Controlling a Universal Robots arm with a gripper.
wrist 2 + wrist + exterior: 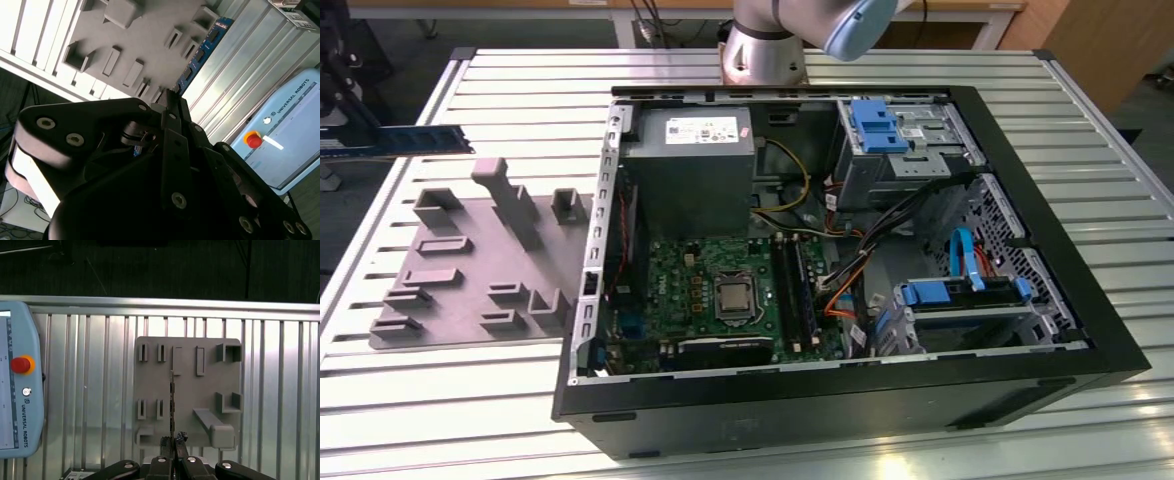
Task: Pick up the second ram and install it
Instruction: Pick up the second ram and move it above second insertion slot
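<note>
Exterior view shows a big black computer case (pixel 854 400) lying open on a silver table (pixel 520 400) made of long metal strips. Inside the case is the green motherboard (pixel 680 280) with its long black memory slots (pixel 787 285). A grey tray (pixel 467 260) with little pockets lies on the table just beside the case, on the exterior view's left.

The second ram (pixel 420 138) is a thin blue stick. It is out past the far corner of the grey tray, at the exterior view's left edge. It is well apart from the case and the motherboard, and its long side lies level.

In the second wrist view the black gripper (pixel 172 96) has the stick pinched partway along. Part of the blue stick pokes out from the tips toward the tray. In the first wrist view the stick is seen from its thin edge, like a dark line in front of the tray. The two fingers (pixel 164 442) are pressed tight on it partway along, with no gap to see but the stick itself.

A light blue control pad (pixel 15 390) with a red button (pixel 21 364) rests on the table near the tray. The base of the arm (pixel 767 45) stands behind the case.
</note>
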